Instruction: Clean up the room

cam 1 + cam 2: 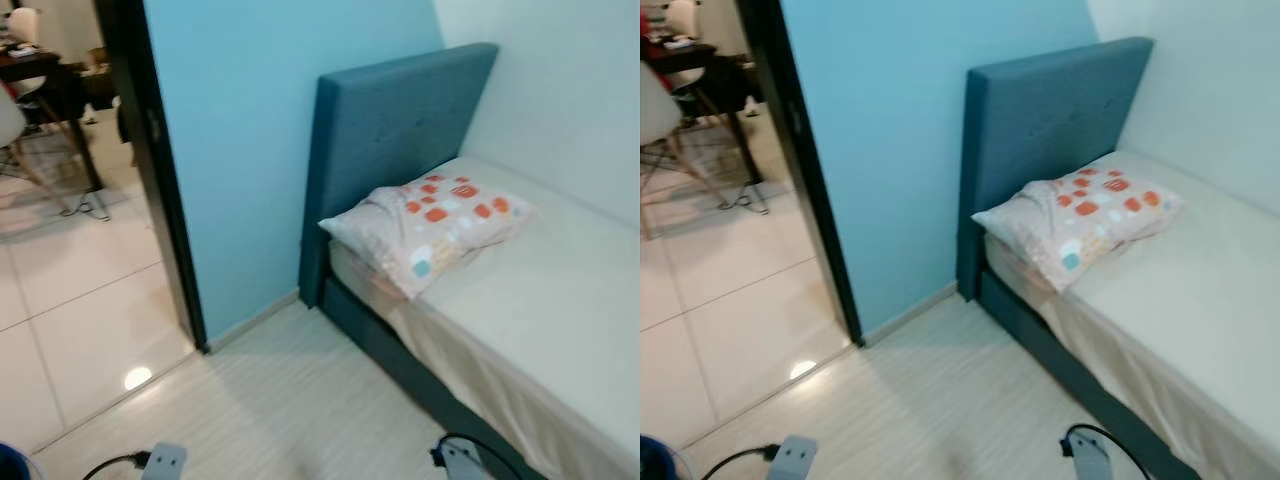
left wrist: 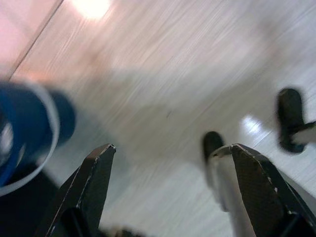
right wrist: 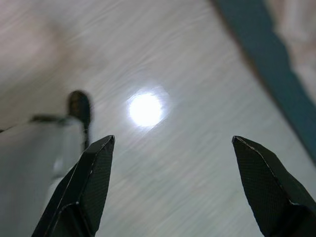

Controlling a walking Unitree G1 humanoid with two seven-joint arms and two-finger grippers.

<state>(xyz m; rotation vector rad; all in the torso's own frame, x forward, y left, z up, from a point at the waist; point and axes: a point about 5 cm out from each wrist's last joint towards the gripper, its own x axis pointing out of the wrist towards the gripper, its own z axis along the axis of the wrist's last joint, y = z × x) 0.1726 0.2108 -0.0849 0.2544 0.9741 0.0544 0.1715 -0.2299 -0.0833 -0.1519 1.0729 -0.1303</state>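
Left claw (image 2: 170, 163) spread wide, holding nothing, hanging over pale wood-look floor (image 1: 300, 400). Right claw (image 3: 173, 158) same deal, wide and empty above that floor, near the bed's (image 1: 560, 290) teal base. Further out: patterned pillow (image 1: 430, 225) lying at the head of the bed against the teal headboard (image 1: 390, 120). Blue wall (image 1: 250, 130) beside it, dark doorway frame (image 1: 150, 150) left of that.

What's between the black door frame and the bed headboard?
A light blue wall spans from door frame to headboard, bare pale floor below; seen in both eye views.
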